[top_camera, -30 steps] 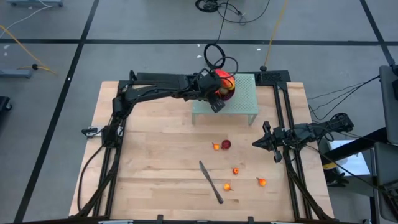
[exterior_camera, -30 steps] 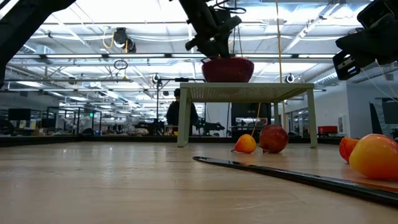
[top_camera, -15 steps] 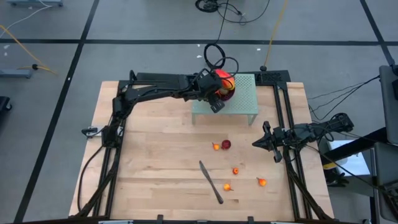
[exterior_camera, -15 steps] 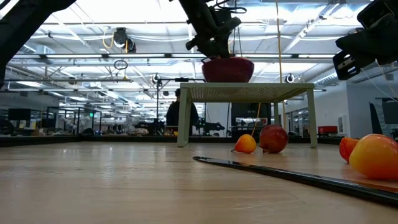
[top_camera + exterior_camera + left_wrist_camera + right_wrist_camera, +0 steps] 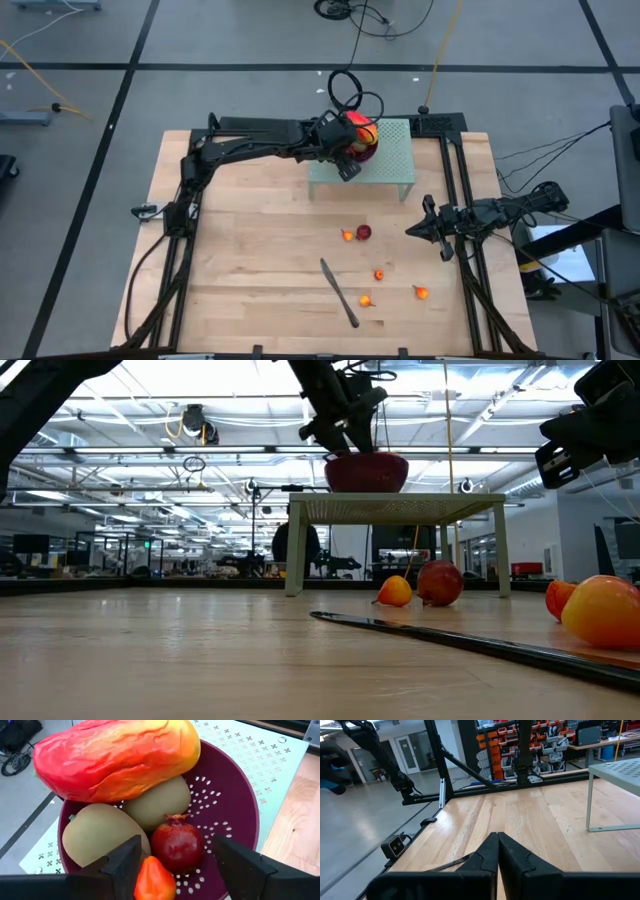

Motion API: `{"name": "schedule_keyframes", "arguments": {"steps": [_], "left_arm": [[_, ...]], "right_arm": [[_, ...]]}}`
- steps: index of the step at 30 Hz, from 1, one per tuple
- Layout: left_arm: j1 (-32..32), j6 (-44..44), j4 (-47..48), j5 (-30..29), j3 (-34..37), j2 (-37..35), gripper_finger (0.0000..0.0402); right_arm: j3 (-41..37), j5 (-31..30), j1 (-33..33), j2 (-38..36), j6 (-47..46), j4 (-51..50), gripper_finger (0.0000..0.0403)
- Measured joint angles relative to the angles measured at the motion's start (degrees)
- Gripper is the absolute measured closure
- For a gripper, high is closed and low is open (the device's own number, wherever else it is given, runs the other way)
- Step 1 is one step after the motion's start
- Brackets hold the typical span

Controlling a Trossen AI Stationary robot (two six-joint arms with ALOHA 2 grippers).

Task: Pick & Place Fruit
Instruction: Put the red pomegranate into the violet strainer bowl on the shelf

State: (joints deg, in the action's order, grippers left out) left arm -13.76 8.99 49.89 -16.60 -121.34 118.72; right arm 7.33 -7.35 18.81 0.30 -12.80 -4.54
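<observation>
My left pincer hangs just above the purple bowl, its two fingers spread apart, with a small orange-red fruit between them; it touches neither finger that I can see. Just beyond that piece, inside the bowl, lies a dark red round fruit. Beside it are two brownish-green kiwis, one near the bowl's rim and one deeper in. The long red-yellow mango rests across the top of both kiwis and reaches over the bowl's edge.

The bowl stands on a pale green perforated stand at the far side of the desk. From above, my left arm reaches across the desk to the bowl's near-left side.

In front of the stand, out on the bare desk, more fruit lies loose: a dark red piece touching or just beside a tiny orange one, and farther from the bowl three more orange-red pieces. A dark-handled knife lies slantwise among them.

My right pincer waits to the right of the loose fruit, well apart from the bowl, fingers pressed together on nothing.
</observation>
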Motion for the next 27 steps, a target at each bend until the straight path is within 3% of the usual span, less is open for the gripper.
{"name": "schedule_keyframes", "arguments": {"steps": [10,16,27], "left_arm": [[0.2,3.1,-0.5,0.1,0.0,-5.6,0.0153],[3.9,7.3,-0.3,1.6,0.0,-9.2,0.0156],[15.1,16.4,-0.4,1.3,0.0,-12.1,0.0225]], "right_arm": [[0.0,0.0,0.0,0.0,0.0,0.0,0.0403],[0.0,0.0,0.0,0.0,0.0,0.0,0.0403],[0.0,0.1,0.0,0.0,0.0,0.0,0.0403]]}}
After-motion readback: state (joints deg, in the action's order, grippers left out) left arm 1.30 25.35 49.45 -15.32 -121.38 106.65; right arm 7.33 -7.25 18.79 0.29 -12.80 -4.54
